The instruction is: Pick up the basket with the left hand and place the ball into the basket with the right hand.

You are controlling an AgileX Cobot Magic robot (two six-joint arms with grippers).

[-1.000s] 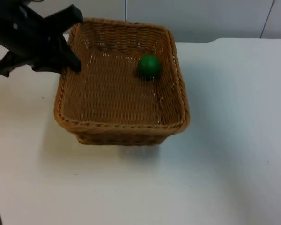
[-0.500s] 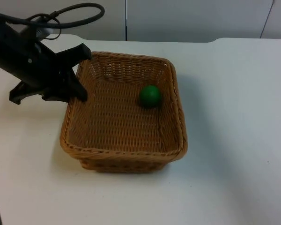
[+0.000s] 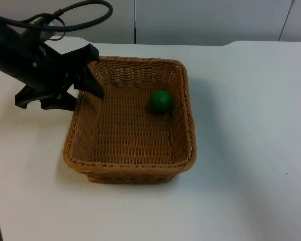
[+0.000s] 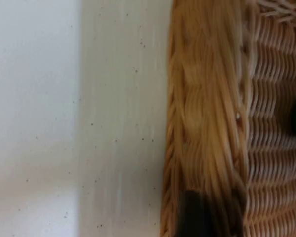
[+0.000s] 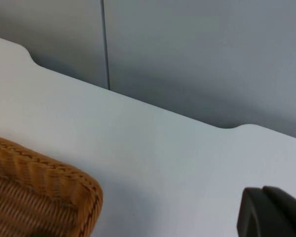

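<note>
The brown wicker basket (image 3: 130,145) rests on the white table with the green ball (image 3: 160,101) lying inside it near the far right wall. My left gripper (image 3: 84,98) straddles the basket's left rim, open: one finger is inside the basket, the other outside, with the rim showing between them. In the left wrist view that rim (image 4: 207,123) runs along the gripper over a black fingertip (image 4: 200,217). My right gripper (image 5: 274,212) waits above the table's far right, facing the partition wall, with a corner of the basket (image 5: 44,192) in its view.
The white table (image 3: 251,150) spreads wide to the right of and in front of the basket. The grey partition wall (image 3: 200,20) closes off the far edge. A strip of bare table (image 4: 49,118) lies left of the basket.
The basket, held higher and nearer the camera a second ago, has come down onto the table. The left gripper's fingers have spread apart around the rim. The ball stayed inside.
</note>
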